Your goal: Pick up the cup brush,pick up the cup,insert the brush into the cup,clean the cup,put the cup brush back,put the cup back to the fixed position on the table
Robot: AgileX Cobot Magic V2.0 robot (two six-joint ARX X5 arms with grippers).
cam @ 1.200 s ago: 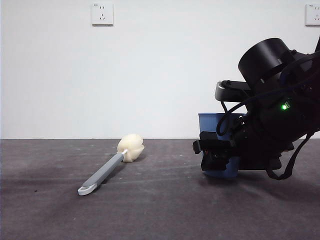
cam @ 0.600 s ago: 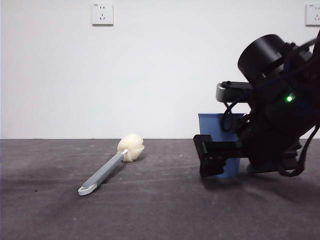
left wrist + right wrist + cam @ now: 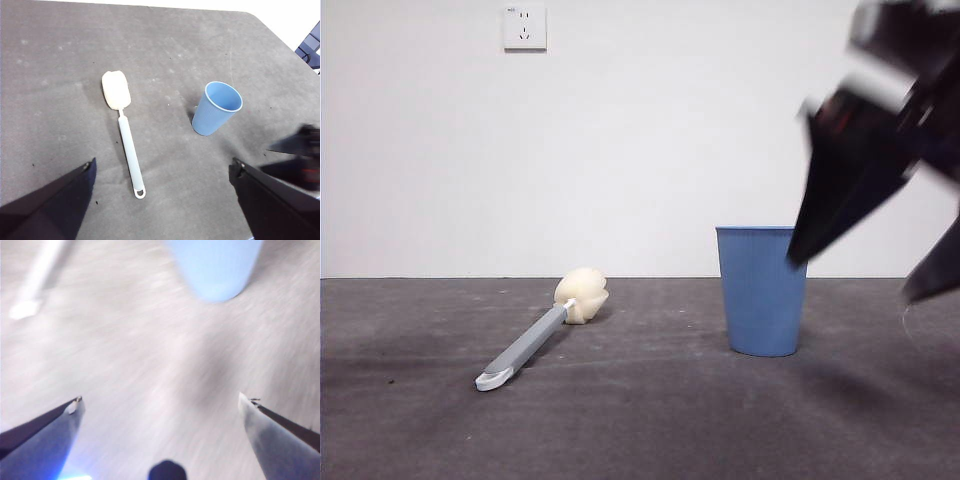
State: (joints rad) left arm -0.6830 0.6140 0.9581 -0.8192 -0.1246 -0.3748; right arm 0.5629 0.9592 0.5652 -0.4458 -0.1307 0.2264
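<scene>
Both hands wide and empty; brush (image 3: 123, 126) at 9 o'clock of the cup (image 3: 216, 108) looks light, stiff-handled, squishy-headed, so grab mid-handle.

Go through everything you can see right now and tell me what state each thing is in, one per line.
cup: upright on the table, empty, nothing gripping it.
cup brush: lying flat on the table, apart from the cup, ungripped.
right gripper: jaws open, empty, motion-blurred, raised beside the cup.
left gripper: jaws open, empty, high above the table.
</scene>
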